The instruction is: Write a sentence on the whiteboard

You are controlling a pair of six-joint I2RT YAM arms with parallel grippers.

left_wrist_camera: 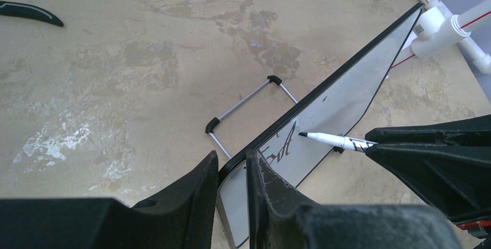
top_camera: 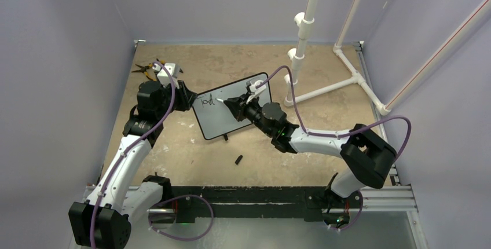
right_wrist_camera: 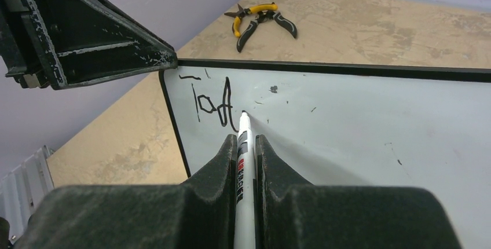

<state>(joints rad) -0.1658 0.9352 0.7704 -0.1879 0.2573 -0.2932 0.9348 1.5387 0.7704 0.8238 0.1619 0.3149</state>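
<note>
left tool (left_wrist_camera: 231, 160) clamps whiteboard (top_camera: 233, 124) edge | right tool (right_wrist_camera: 246, 141) pinches marker (right_wrist_camera: 244, 126) | tip at sentence (right_wrist_camera: 212, 102)

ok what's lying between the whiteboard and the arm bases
Just a small black cylindrical piece, maybe a marker cap, on the tan tabletop in front of the black-framed white whiteboard, in the top external view.

Even, diffuse overhead light, fairly bright; soft faint shadows on counter (top_camera: 191, 156). Dull sheen on whiteboard (left_wrist_camera: 341, 104). Left hand (left_wrist_camera: 231, 165), right hand (right_wrist_camera: 247, 145) blurred near lens. Top view sharp throughout.
</note>
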